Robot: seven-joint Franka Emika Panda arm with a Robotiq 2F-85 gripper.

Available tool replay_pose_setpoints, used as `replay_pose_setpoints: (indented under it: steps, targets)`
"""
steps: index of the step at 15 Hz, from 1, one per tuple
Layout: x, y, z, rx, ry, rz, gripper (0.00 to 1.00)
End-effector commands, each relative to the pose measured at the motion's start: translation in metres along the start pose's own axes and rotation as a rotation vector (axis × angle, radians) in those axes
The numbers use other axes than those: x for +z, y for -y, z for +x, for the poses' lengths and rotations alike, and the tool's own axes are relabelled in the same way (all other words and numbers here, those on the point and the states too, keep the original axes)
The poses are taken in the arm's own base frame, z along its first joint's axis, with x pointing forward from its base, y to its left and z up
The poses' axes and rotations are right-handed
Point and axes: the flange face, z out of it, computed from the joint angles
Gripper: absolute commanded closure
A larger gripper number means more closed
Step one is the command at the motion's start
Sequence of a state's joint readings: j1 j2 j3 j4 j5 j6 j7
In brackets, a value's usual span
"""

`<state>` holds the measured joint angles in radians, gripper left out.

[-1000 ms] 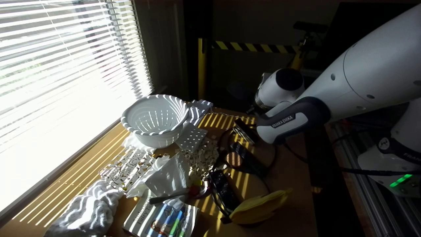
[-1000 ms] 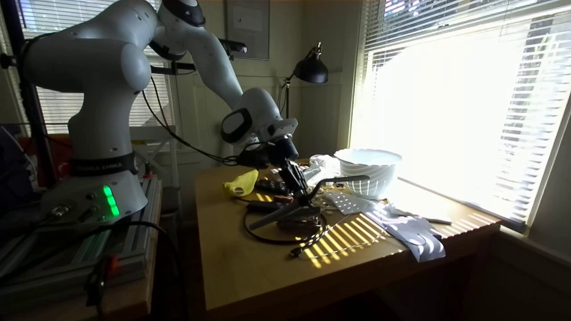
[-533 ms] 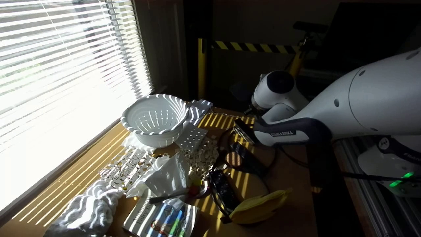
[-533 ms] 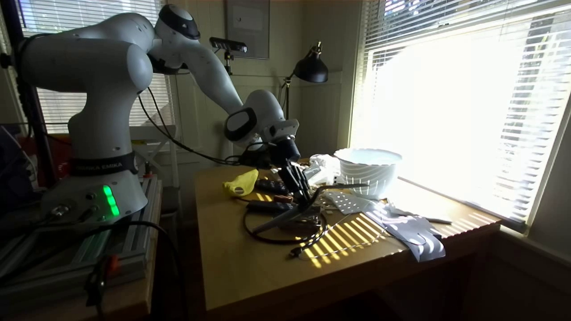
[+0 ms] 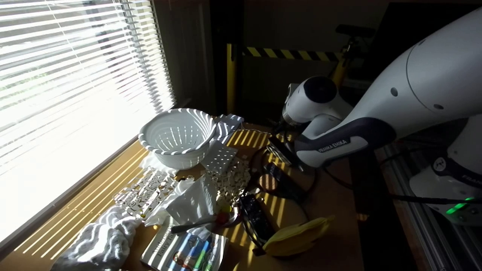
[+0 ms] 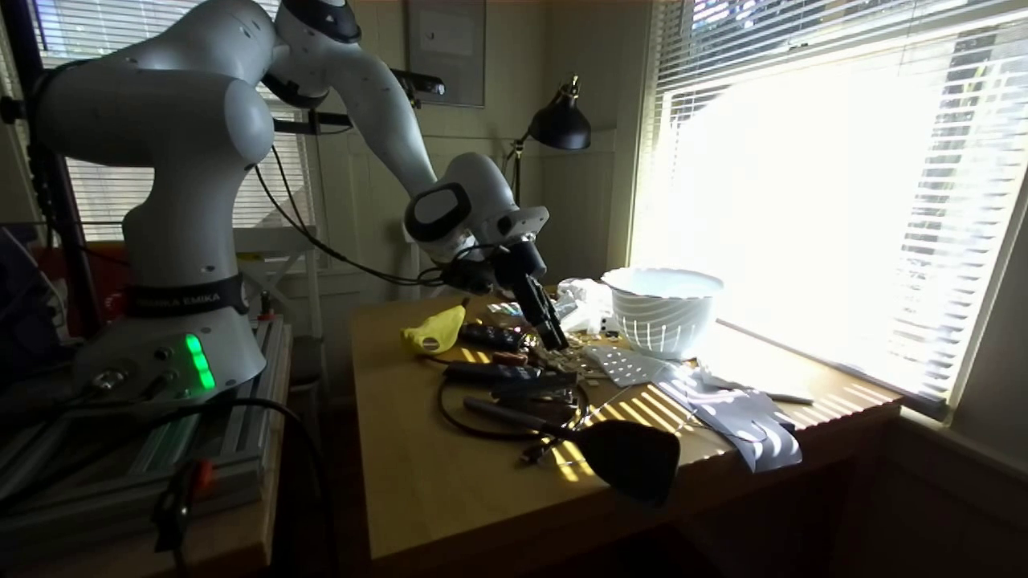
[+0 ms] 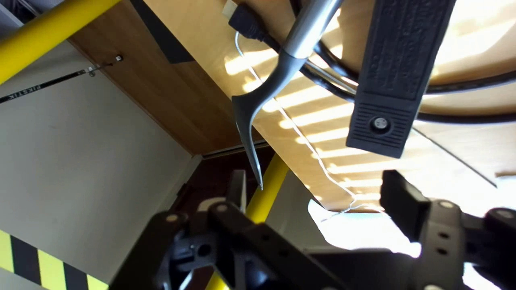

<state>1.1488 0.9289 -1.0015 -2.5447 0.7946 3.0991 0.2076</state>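
My gripper (image 7: 320,195) stands wide apart in the wrist view, with nothing between its two fingers. In an exterior view the gripper (image 6: 554,341) points down over the cluttered middle of the table. A black spatula is nearest to it: its broad blade (image 6: 630,457) shows toward the table's near edge, its handle (image 6: 510,413) over the cable loop. The wrist view has the spatula's grey neck (image 7: 266,88) curving down, blade seen edge-on, apart from the fingers. Whether it rests fully on the table I cannot tell. A black ribbed block (image 7: 397,80) lies beside it.
A white colander (image 6: 666,313) stands near the window. Around it are a grey glove (image 6: 739,417), a perforated sheet (image 5: 220,156) and loose scraps (image 5: 231,180). A yellow item (image 5: 297,237), a book (image 5: 184,248) and a grey cloth (image 5: 99,241) lie farther along. Black cable (image 6: 474,429) loops across the tabletop.
The spatula was between the gripper's fingers earlier; the fingers have spread and let it go. It now lies lower, blade turned toward the near edge. The gripper has risen slightly away.
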Motion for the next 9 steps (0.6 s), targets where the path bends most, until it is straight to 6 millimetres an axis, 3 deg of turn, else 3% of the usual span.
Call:
replay_pose_setpoints:
  steps: [1, 5, 7, 9]
  targets:
    - [0.014, -0.035, 0.000, 0.040, 0.111, -0.005, 0.00]
    - [0.049, -0.090, 0.012, 0.137, 0.232, -0.017, 0.00]
    - [0.067, -0.107, 0.021, 0.198, 0.294, -0.028, 0.00]
    - [0.078, -0.112, 0.034, 0.249, 0.329, 0.013, 0.00]
